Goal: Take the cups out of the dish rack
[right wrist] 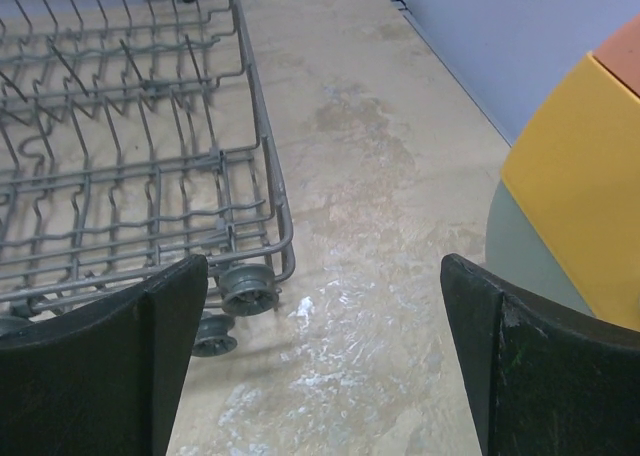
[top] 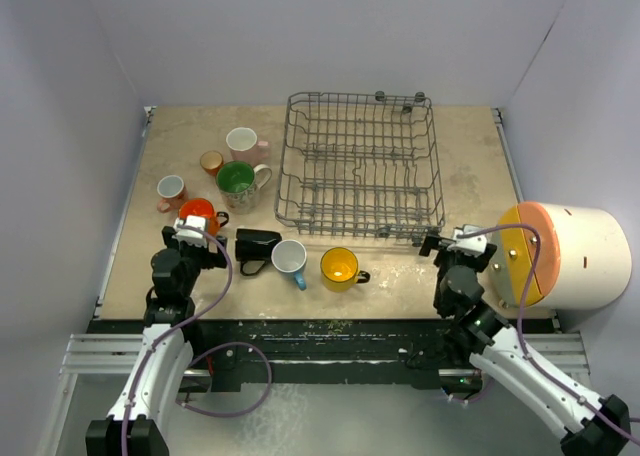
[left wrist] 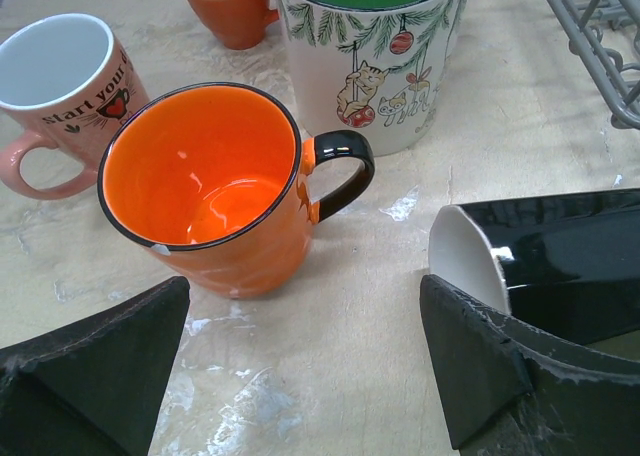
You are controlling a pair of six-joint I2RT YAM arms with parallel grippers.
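Observation:
The grey wire dish rack (top: 360, 161) stands at the back middle of the table with no cup in it; its corner shows in the right wrist view (right wrist: 130, 156). Several cups sit on the table left of and in front of it: two pink (top: 243, 142) (top: 171, 189), small orange (top: 211, 162), white with green inside (top: 238, 181), orange (top: 198, 214), black on its side (top: 256, 246), blue (top: 291, 260), yellow (top: 340, 267). My left gripper (top: 192, 226) is open and empty, just short of the orange cup (left wrist: 205, 191). My right gripper (top: 455, 241) is open and empty by the rack's front right corner.
A huge white cylinder with an orange and yellow face (top: 565, 256) lies at the right edge, close to my right gripper, and shows in the right wrist view (right wrist: 590, 196). The black cup (left wrist: 560, 256) lies beside my left gripper's right finger. Walls enclose the table.

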